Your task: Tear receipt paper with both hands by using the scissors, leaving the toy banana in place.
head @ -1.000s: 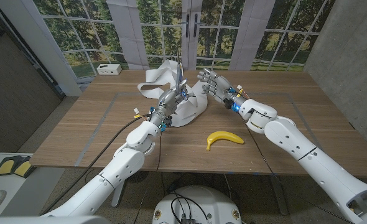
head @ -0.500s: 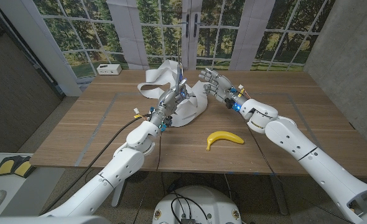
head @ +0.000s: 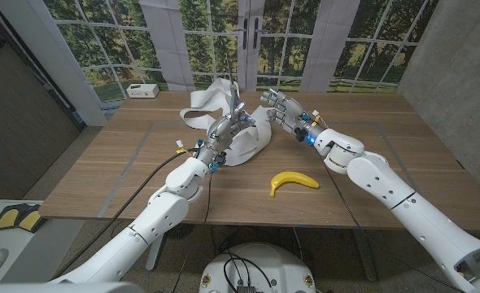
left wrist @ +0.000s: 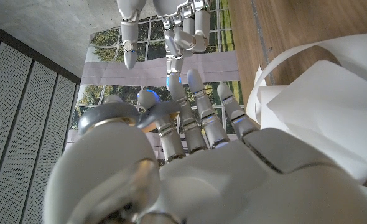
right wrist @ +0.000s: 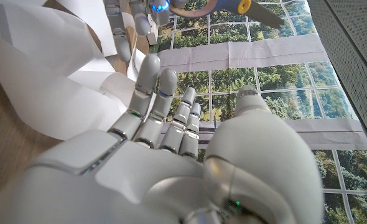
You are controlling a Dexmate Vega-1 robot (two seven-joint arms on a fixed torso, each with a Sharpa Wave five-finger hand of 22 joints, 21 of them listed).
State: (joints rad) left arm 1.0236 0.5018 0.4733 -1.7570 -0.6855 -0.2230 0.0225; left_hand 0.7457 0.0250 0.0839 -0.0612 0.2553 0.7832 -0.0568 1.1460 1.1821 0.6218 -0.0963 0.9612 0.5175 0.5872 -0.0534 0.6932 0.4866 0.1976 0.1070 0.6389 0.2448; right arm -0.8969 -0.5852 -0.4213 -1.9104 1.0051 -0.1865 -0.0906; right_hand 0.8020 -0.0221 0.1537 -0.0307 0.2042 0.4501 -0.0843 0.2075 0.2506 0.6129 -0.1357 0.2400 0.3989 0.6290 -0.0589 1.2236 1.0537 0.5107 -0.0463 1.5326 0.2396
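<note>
Above the receipt paper (head: 244,138) — left hand (head: 228,126) gripping scissors (right wrist: 233,6), right hand (head: 279,108) spread, empty.

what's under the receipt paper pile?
Wooden table shows all around the receipt paper; the paper covers whatever lies beneath it. The left robot hand holds the scissors above it.

White receipt paper (head: 244,134), a long curled, looping strip, heaped at the far centre of the tabletop. Scissors (head: 236,104), blades pointing up, raised above the heap. Yellow toy banana (head: 293,181), lying near right, well apart.
</note>
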